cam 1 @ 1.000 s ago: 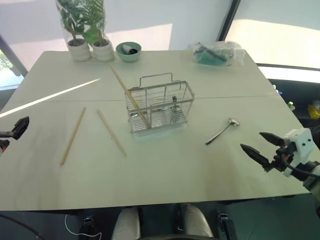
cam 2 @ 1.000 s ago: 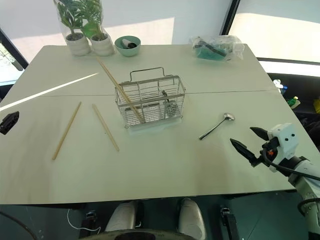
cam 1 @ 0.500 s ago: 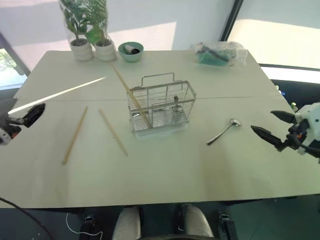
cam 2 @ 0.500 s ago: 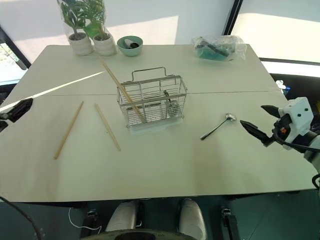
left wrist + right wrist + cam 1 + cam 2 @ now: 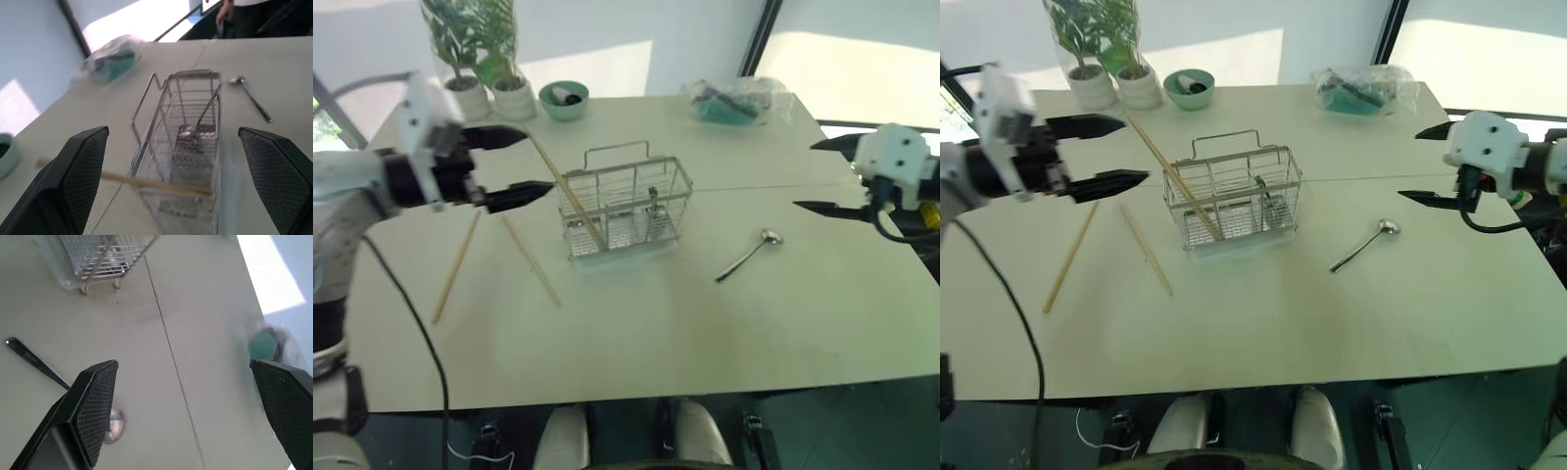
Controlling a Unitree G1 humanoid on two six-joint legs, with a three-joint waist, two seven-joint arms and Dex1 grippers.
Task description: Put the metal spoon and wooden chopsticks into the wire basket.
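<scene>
Near the middle of the table [image 5: 636, 343] stands the wire basket [image 5: 626, 208], and one wooden chopstick [image 5: 566, 190] already leans in it, its lower end inside at the basket's left side and its upper end slanting out toward the far left. A dark utensil-like shape also seems to stand inside, though I cannot tell what it is. Two more wooden chopsticks [image 5: 532, 260] lie flat on the table to the left of the basket, well apart from each other, so they are not yet in. The metal spoon [image 5: 750, 256] lies on the table to the right of the basket, also not yet in. By this reckoning the task is barely begun: one stick placed, two sticks and the spoon left. The left gripper [image 5: 519, 163] hovers just left of the basket, fingers spread wide and empty. The right gripper [image 5: 827, 176] hangs above the table beyond the spoon, fingers likewise apart and empty.
</scene>
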